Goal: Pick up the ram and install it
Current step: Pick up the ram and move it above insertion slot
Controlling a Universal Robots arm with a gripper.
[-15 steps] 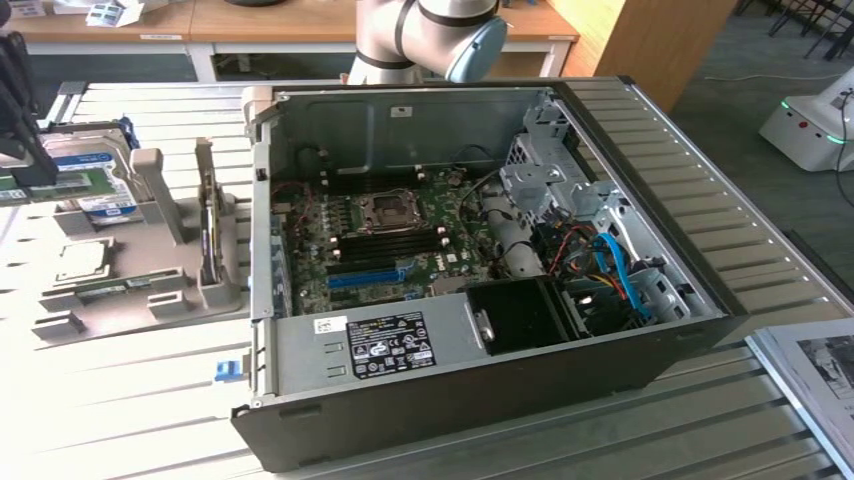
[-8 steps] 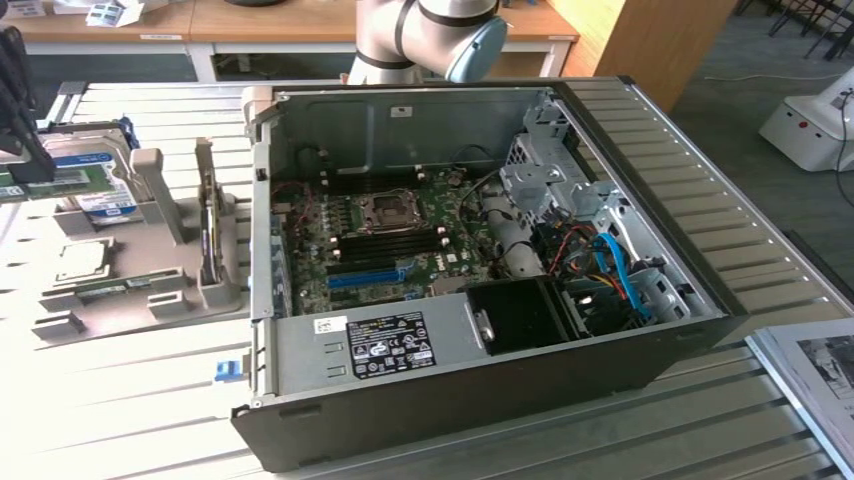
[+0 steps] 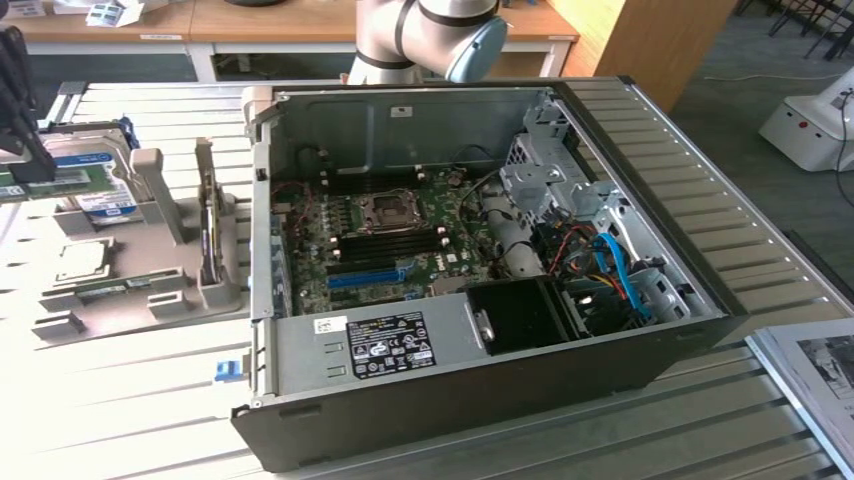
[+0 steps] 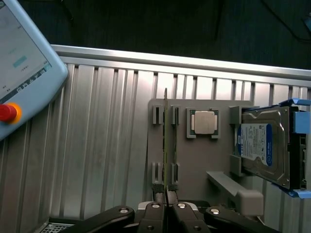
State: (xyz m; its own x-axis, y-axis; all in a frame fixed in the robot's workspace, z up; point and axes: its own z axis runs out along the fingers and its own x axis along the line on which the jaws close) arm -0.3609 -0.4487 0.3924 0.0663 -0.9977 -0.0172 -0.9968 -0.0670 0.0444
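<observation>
The gripper (image 4: 165,205) is closed on the ram (image 4: 165,145), its two dark fingers (image 4: 154,213) pinching partway along the thin green strip, which the wrist view shows edge-on; the strip runs straight out from the fingers over the grey holder (image 4: 204,165), in line with the narrow slots at that end of the holder; in the exterior view the ram (image 3: 51,184) shows as a green strip at the far left, raised above the holder (image 3: 134,270) and well apart from the computer case (image 3: 467,400); whether its lower edge touches a slot cannot be told; on the same holder sit a square silver processor (image 4: 203,121) in a small recess and, beyond it, a hard drive (image 4: 262,145) with a blue and white label in a blue frame; the holder rests on a bench (image 4: 107,145) of ribbed metal slats; a grey control tablet (image 4: 24,63) with a red button (image 4: 6,112) lies at the bench's edge; the case lies open on its side towards the exterior view's right, with the green motherboard (image 3: 387,240) exposed, a square processor socket (image 3: 390,210) near its middle and a long blue slot (image 3: 363,277) just beside the dark memory slots; the robot arm (image 3: 427,35) stands behind the case.
</observation>
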